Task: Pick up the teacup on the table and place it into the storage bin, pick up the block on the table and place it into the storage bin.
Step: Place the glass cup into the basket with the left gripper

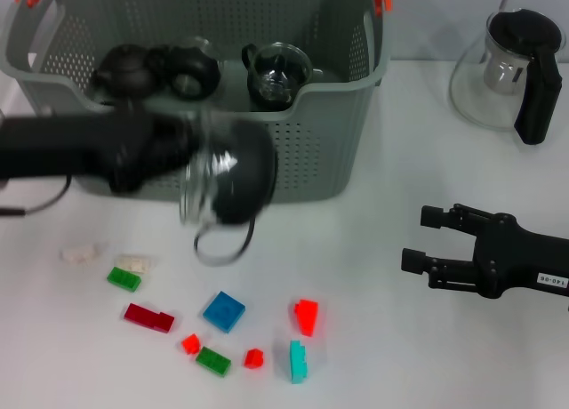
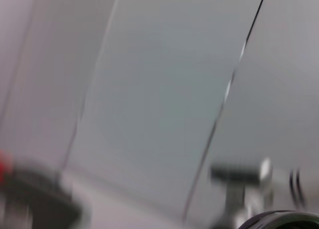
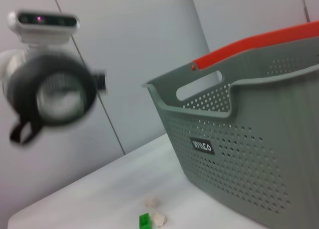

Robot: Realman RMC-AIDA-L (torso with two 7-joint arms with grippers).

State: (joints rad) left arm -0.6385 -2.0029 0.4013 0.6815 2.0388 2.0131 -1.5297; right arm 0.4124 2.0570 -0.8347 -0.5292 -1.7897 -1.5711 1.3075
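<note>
A glass teacup (image 1: 227,182) with a dark body and a loop handle hangs in the air just in front of the storage bin's (image 1: 338,84) near wall. My left gripper (image 1: 182,156) is shut on it, reaching in from the left. The right wrist view also shows the teacup (image 3: 50,94) held up, left of the grey perforated storage bin (image 3: 239,154). Several small blocks lie on the table nearer me, among them a blue block (image 1: 224,310), a red block (image 1: 307,316) and a teal block (image 1: 298,360). My right gripper (image 1: 416,238) rests open at the right, holding nothing.
Inside the bin stand several dark and glass tea vessels (image 1: 277,74). A glass teapot (image 1: 511,67) with a black handle stands at the far right. More blocks, a dark red block (image 1: 149,317) and a green block (image 1: 124,278), lie front left.
</note>
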